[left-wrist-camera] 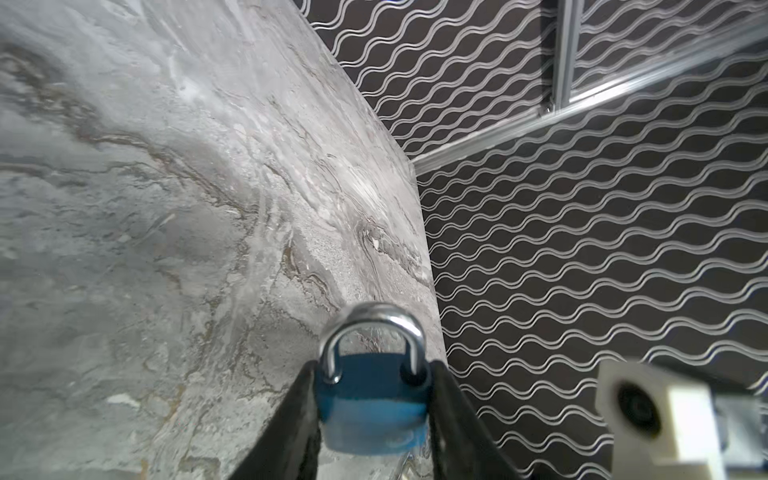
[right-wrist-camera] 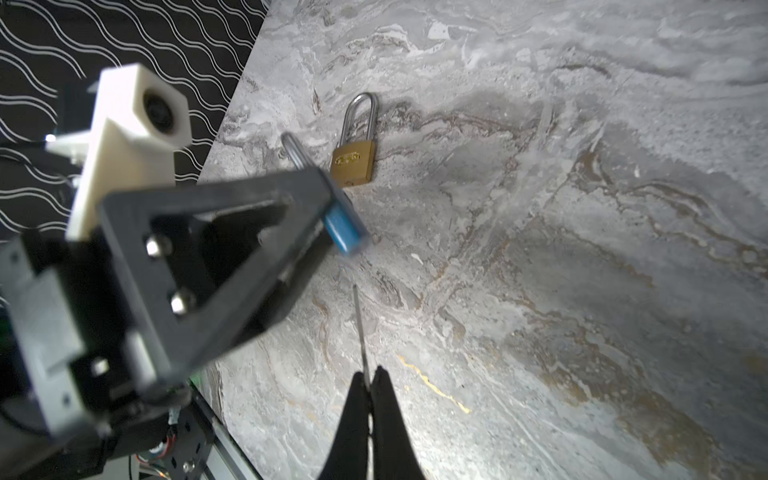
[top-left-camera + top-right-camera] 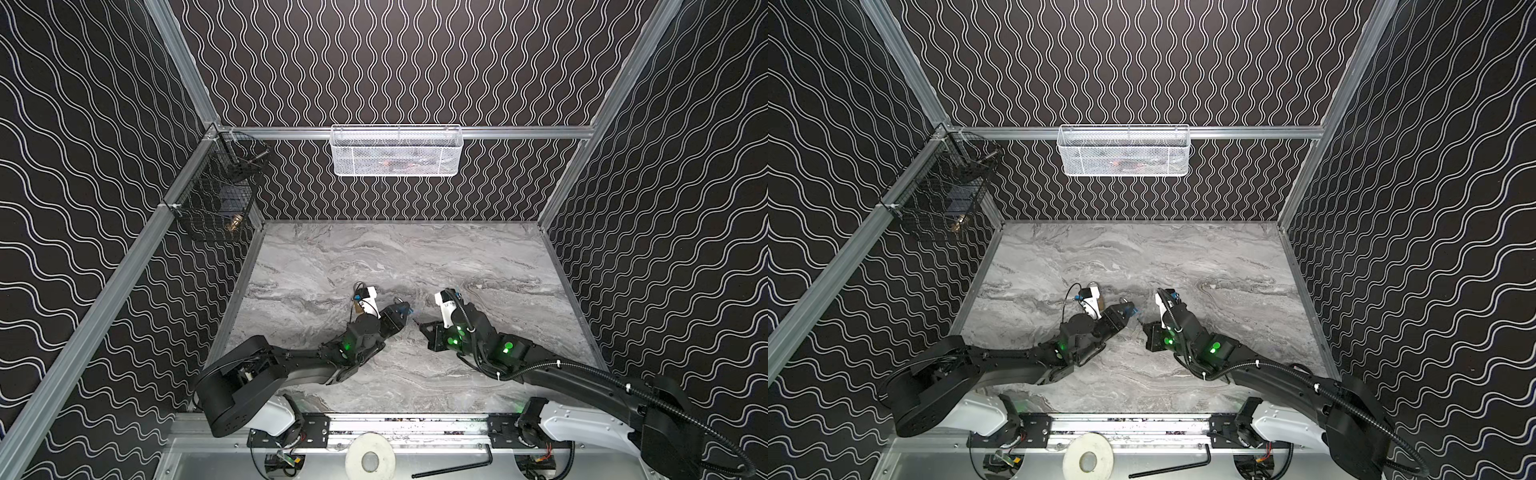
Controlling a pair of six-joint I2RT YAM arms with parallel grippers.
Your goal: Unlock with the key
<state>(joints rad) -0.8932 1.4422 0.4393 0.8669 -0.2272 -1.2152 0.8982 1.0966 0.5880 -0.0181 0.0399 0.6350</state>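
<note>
Black walls [image 3: 374,62] patterned with white wavy lines enclose a grey marble-look tabletop [image 3: 457,257]. A white mesh basket [image 3: 395,151] hangs on the back wall.

Near the middle of the tabletop, somewhat closer to its front edge, the two grippers face each other. The left gripper [image 1: 372,368] clamps a blue padlock [image 1: 372,403] by the narrow sides of its body, one black finger on each side. The silver shackle [image 1: 374,328] is closed and sticks out past the fingertips.

In the right wrist view the blue padlock [image 2: 343,228] points its shackle end away from the right gripper [image 2: 369,376] and its bottom end toward it. That gripper's fingers are pressed together, pinching a thin silver key [image 2: 360,328] seen edge-on. The key's long axis runs straight out from the fingertips, roughly in line with the padlock. Its tip is aimed at the bottom of the blue body, just short of it and not touching.

A brass padlock [image 2: 354,162] with a long shackle lies flat on the tabletop just beyond the left gripper, its shackle pointing roughly toward the far edge.
</note>
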